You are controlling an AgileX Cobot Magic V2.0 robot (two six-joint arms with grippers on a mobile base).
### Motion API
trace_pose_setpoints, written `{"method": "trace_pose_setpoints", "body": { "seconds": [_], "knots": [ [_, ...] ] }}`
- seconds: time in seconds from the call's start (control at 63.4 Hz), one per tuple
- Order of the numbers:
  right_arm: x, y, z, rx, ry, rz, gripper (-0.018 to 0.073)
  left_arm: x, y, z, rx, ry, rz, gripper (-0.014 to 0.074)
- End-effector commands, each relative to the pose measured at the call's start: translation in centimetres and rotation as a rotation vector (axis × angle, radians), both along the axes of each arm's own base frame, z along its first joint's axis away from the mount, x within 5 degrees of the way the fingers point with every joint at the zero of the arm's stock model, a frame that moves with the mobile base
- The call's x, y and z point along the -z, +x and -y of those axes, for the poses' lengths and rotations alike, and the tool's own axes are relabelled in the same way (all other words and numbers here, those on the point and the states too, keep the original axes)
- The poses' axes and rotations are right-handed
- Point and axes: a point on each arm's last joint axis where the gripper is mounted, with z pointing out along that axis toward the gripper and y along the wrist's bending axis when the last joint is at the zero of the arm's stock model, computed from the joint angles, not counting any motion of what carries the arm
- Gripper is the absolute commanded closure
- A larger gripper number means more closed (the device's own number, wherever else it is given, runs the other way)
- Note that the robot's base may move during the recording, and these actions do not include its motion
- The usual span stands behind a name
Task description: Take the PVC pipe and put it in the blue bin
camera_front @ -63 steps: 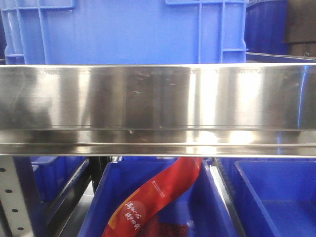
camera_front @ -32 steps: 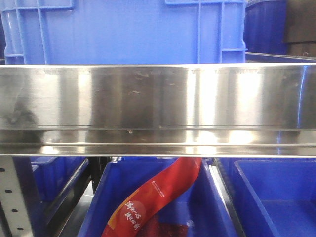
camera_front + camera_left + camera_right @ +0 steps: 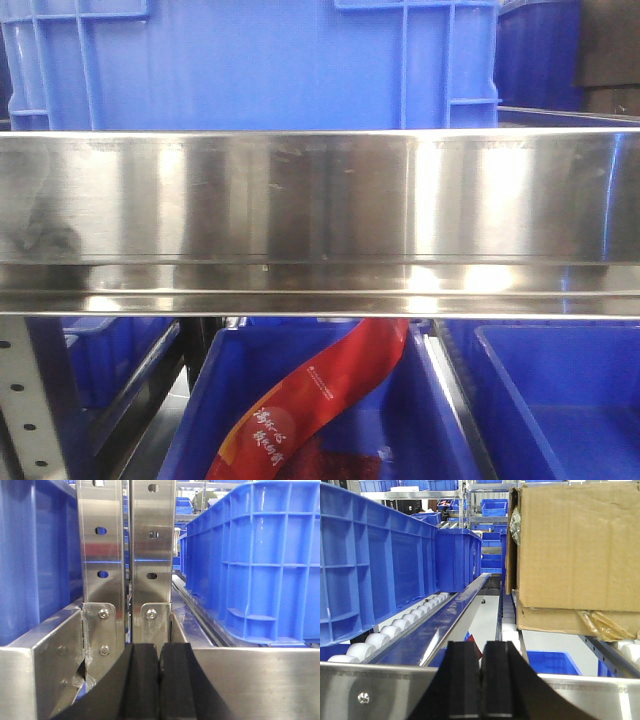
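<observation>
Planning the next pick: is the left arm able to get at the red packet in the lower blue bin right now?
Probably not yet. The left claw is shut behind the steel rail, and the red packet lies below that rail.

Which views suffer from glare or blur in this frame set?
Front view: bright vertical glare bands on the steel rail, red packet slightly soft. Left wrist view: sharp on the steel uprights, left claw dark and featureless. Right wrist view: evenly lit, cardboard box crisp, right claw dark.
</observation>
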Motion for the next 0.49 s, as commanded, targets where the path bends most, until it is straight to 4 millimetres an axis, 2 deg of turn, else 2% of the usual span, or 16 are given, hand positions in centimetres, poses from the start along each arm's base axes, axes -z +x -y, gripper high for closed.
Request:
{"method": "trace_pose_setpoints", "body": {
  "seconds": [0.0,0.473],
  "knots": [
    [-0.08,-0.03,0.03,0.005,0.005,0.018,0.0727,-0.25,-0.07,0.02,0.005,-0.005,0.024,0.0707],
    [-0.08,-0.03,0.03,0.005,0.005,0.018,0.0727,-0.25,-0.07,0.02,0.005,-0.005,0.024,0.0707]
  ]
}}
